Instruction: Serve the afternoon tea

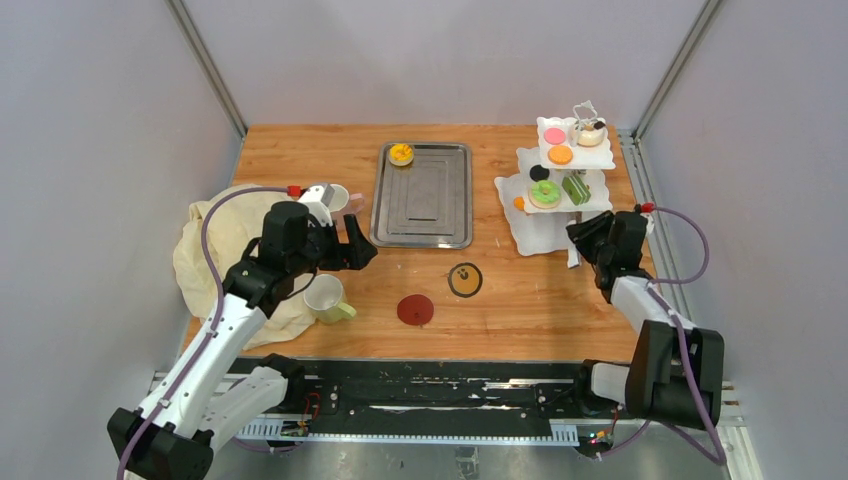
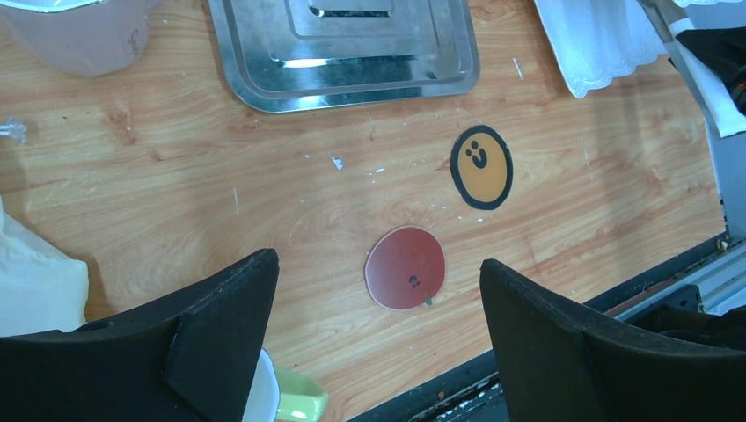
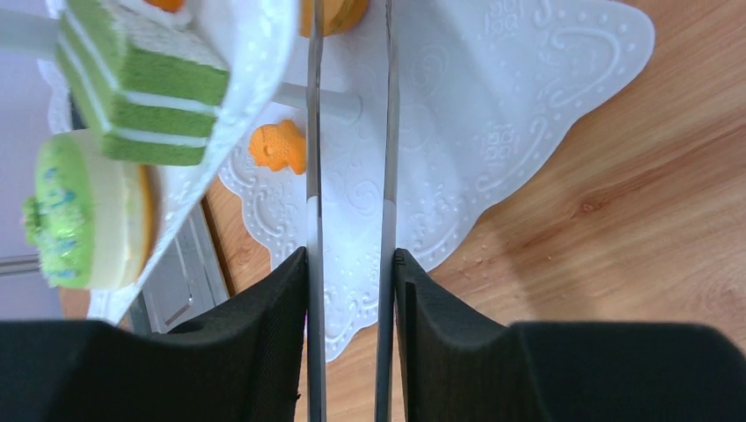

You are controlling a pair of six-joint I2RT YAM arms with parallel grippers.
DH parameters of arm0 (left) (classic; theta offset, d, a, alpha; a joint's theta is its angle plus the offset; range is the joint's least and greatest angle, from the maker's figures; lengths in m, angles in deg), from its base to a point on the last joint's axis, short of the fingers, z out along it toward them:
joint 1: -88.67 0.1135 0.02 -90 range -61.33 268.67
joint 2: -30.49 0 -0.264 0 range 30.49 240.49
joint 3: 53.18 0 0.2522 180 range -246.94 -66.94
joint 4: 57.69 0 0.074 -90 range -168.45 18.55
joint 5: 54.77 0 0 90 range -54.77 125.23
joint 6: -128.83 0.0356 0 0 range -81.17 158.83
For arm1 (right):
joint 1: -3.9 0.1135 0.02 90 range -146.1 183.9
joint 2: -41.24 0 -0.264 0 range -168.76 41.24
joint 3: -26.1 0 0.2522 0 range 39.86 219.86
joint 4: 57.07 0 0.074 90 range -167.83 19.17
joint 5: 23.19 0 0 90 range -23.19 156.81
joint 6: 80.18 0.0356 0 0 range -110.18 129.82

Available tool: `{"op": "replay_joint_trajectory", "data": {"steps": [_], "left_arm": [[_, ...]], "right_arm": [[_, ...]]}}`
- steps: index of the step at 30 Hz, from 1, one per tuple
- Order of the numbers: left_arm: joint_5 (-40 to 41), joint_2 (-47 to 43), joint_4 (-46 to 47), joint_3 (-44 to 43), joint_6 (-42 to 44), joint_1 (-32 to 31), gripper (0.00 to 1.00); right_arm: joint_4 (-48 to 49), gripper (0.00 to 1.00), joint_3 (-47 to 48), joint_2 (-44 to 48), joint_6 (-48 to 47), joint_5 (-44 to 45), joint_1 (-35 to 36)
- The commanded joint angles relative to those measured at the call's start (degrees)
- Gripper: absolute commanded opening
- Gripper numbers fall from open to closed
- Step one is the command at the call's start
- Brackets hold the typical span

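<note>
The white tiered stand (image 1: 565, 170) stands at the back right with a pink disc (image 1: 554, 135), an orange tart (image 1: 560, 154) and a green donut (image 1: 545, 192) on it. Another orange tart (image 1: 401, 153) sits on the steel tray (image 1: 440, 215). My right gripper (image 3: 349, 255) is shut on the metal tongs (image 3: 314, 132), which reach under the stand over its white doily (image 3: 493, 105). My left gripper (image 2: 376, 261) is open and empty above the red coaster (image 2: 405, 267), with the orange coaster (image 2: 481, 167) beyond. The green mug (image 1: 325, 298) stands below it and the pale mug (image 1: 340, 200) behind.
A cream cloth (image 1: 215, 250) lies crumpled at the left under the left arm. A green cake slice (image 3: 141, 97) sits on the stand's lower tier and a small orange pastry (image 3: 280, 148) on the doily. The table's front edge and black rail (image 1: 430, 385) run close to the coasters.
</note>
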Motion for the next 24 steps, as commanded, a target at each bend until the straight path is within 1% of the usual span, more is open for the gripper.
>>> {"op": "replay_joint_trajectory", "data": {"steps": [1, 5, 9, 14, 15, 17, 19, 22, 24], "left_arm": [[-0.40, -0.40, 0.08, -0.79, -0.24, 0.19, 0.89], [0.74, -0.14, -0.07, -0.59, -0.01, 0.19, 0.89], [0.30, 0.61, 0.51, -0.19, -0.25, 0.19, 0.89], [-0.40, 1.59, 1.09, -0.44, -0.17, 0.19, 0.89], [-0.56, 1.81, 0.94, -0.77, -0.03, 0.19, 0.89], [-0.55, 2.28, 0.74, -1.17, 0.27, 0.24, 0.89], [-0.43, 2.46, 0.79, -1.23, 0.41, 0.19, 0.89], [0.81, 2.62, 1.05, -1.05, -0.01, 0.21, 0.89], [1.89, 2.35, 1.74, -0.80, -0.49, 0.25, 0.89]], "right_arm": [[-2.28, 0.38, -0.90, 6.35, -0.32, 1.23, -1.47], [-6.51, 0.40, -4.43, 13.34, -0.55, 2.53, -2.59], [-16.58, 0.37, -5.60, 21.40, -1.21, 1.95, -3.93], [-26.37, 0.22, -7.18, 33.13, -2.57, -2.34, -3.99], [-28.52, 0.20, -6.98, 35.25, -3.58, -3.35, -3.95], [-32.39, 0.18, -5.86, 38.36, -6.18, -5.32, -3.95], [-34.93, 0.16, -4.48, 39.44, -8.34, -9.40, -3.92], [-38.86, 0.05, -3.71, 38.38, -9.12, -19.64, -3.91], [-41.36, 0.01, -3.94, 38.13, -9.46, -24.42, -3.55]]}}
